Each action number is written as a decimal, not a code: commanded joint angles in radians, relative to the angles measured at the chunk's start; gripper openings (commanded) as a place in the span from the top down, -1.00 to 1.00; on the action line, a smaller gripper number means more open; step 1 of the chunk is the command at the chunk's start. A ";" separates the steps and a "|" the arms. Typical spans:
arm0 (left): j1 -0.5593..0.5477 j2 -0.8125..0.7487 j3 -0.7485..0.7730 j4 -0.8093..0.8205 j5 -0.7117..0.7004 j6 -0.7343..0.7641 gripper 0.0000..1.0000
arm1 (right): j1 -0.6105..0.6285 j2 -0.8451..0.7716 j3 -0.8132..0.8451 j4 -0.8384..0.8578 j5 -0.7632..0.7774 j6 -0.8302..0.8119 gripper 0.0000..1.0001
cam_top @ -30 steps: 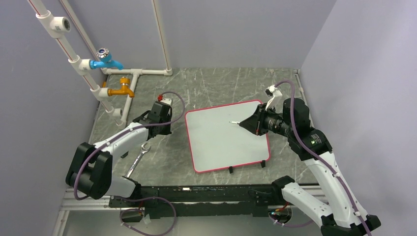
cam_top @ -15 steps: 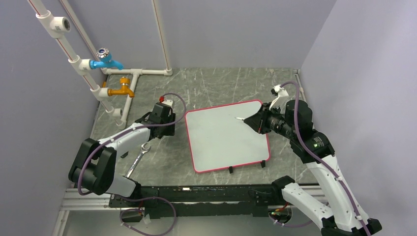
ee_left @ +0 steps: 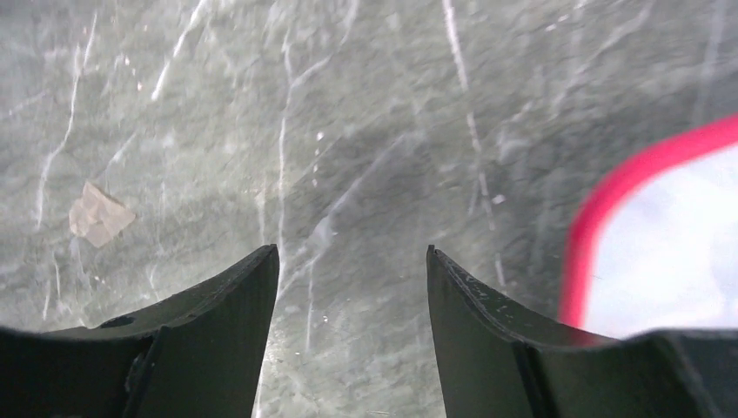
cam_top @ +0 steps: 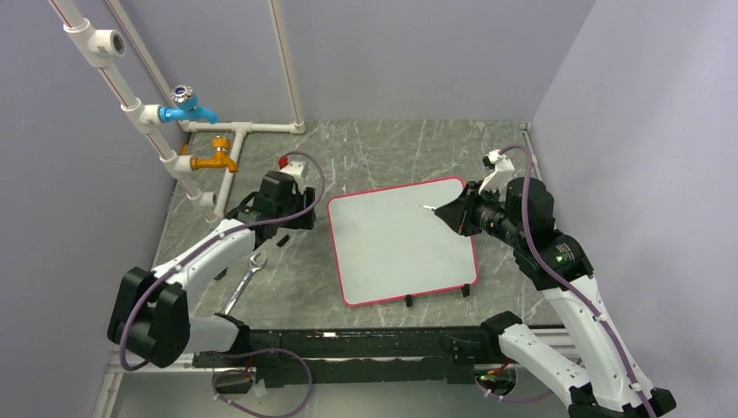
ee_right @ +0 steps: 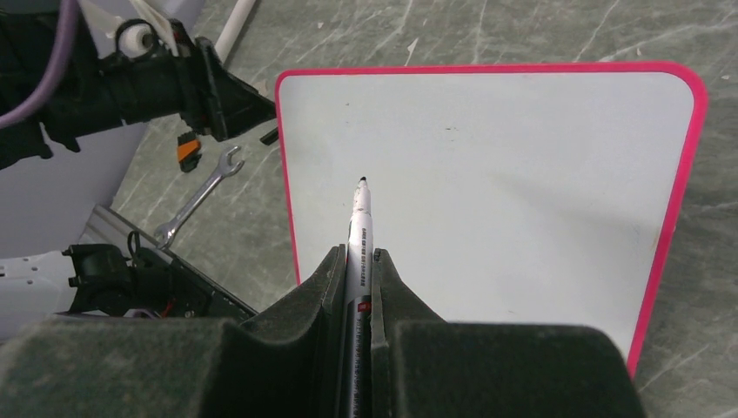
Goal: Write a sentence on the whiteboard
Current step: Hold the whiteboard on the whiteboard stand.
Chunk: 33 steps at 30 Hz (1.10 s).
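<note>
While the whiteboard (cam_top: 400,239) lay flat on the grey marbled desk (cam_top: 392,148), slightly skewed to the desk's edges, its glossy white face carried no writing inside the red-pink rim. At its right edge the right hand (ee_right: 358,255) was clamped on a marker (ee_right: 360,218), the pen gripped between both fingers with its black tip pointing out over the board's far half. The tip hung well clear of the surface. Just beside the board's far left corner hung the left hand (ee_left: 352,254). Its fingers were spread apart with nothing between them but bare desk, and the board's rounded corner showed to the right of them. A wrench (cam_top: 246,277) lay on the desk near the left arm, well apart from the board. White pipes (cam_top: 139,109) with a blue tap (cam_top: 187,110) and an orange tap (cam_top: 215,161) stood at the far left corner.
</note>
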 commanded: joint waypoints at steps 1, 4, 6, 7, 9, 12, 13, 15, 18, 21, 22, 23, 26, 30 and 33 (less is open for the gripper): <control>0.011 -0.079 0.052 0.042 0.122 0.035 -0.33 | -0.003 -0.006 0.039 0.015 0.019 -0.009 1.00; 0.029 -0.116 0.032 0.097 0.230 0.043 -0.36 | -0.002 -0.011 0.037 0.014 0.022 -0.009 1.00; 0.054 -0.128 0.018 0.128 0.321 0.031 -0.38 | -0.003 -0.013 0.036 0.016 0.019 -0.007 1.00; 0.063 -0.132 0.008 0.149 0.356 0.022 -0.39 | -0.002 -0.012 0.034 0.017 0.017 -0.006 1.00; 0.079 -0.138 -0.021 0.222 0.468 0.004 -0.42 | -0.002 -0.011 0.028 0.021 0.014 -0.005 1.00; 0.091 -0.149 -0.078 0.326 0.550 -0.022 -0.45 | -0.002 -0.008 0.025 0.021 0.011 -0.004 1.00; 0.098 -0.153 -0.098 0.362 0.568 -0.035 -0.47 | -0.003 -0.007 0.025 0.020 0.010 -0.005 1.00; 0.120 -0.148 -0.134 0.425 0.622 -0.061 -0.49 | -0.002 -0.007 0.027 0.016 0.013 -0.007 1.00; 0.146 -0.127 -0.165 0.497 0.695 -0.090 -0.47 | -0.002 -0.005 0.031 0.010 0.014 -0.012 1.00; 0.163 -0.107 -0.199 0.593 0.770 -0.120 -0.36 | -0.003 -0.001 0.026 0.010 0.014 -0.015 1.00; 0.166 -0.097 -0.206 0.619 0.793 -0.129 -0.32 | -0.002 0.000 0.024 0.011 0.014 -0.014 1.00; 0.168 -0.084 -0.211 0.645 0.815 -0.136 -0.29 | -0.002 0.002 0.021 0.012 0.013 -0.013 1.00; 0.168 -0.039 -0.213 0.697 0.876 -0.145 -0.23 | -0.002 0.004 0.017 0.018 0.010 -0.011 1.00; 0.168 0.009 -0.214 0.721 0.882 -0.141 -0.20 | -0.002 0.010 0.018 0.017 0.011 -0.012 1.00; 0.168 0.046 -0.223 0.782 0.917 -0.159 -0.17 | -0.001 0.013 0.020 0.017 0.012 -0.014 1.00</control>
